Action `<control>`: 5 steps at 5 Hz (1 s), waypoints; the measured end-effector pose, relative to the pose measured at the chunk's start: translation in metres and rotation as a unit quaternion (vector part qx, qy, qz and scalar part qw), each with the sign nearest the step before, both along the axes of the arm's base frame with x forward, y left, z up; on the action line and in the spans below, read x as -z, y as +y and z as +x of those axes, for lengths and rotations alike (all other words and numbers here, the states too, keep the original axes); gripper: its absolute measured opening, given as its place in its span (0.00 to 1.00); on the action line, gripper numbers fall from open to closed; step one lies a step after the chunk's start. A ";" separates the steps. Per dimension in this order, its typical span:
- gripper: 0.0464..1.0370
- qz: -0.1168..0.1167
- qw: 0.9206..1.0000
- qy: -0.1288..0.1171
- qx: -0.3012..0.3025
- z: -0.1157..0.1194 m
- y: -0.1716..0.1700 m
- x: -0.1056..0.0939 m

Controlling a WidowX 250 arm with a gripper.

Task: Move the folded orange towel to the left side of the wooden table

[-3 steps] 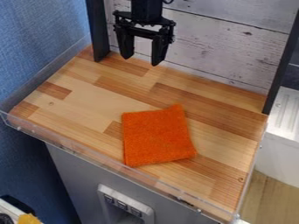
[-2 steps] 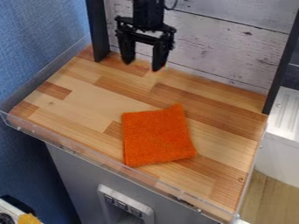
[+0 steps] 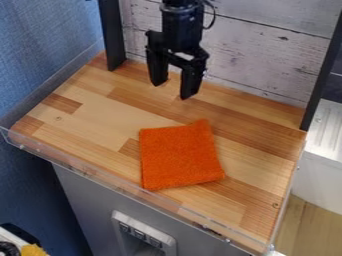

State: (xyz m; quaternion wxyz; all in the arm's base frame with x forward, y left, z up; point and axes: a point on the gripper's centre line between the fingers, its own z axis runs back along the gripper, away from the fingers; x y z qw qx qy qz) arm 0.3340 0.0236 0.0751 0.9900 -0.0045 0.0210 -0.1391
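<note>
Black two-finger claw (image 3: 172, 91): wide, empty | flat, roughly square orange fabric cloth (image 3: 179, 157): camera-side of claw, apart, ungrasped | striped wooden counter (image 3: 93, 115): beneath claw | progress: contact not made

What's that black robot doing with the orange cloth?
The robot isn't holding anything right now. Its black tool is open, with its two fingers apart, and it hangs above the far part of the wooden counter. The orange cloth lies on the wood, nearer the clear front edge, and the tool isn't touching it.
</note>
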 end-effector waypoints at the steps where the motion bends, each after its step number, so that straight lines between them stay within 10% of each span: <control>1: 0.96 -0.002 0.998 -0.022 0.059 -0.011 -0.007 -0.003; 4: 0.94 -0.005 0.981 -0.054 0.186 -0.049 -0.038 -0.004; 5: 0.63 -0.017 0.976 -0.046 0.212 -0.059 -0.041 0.004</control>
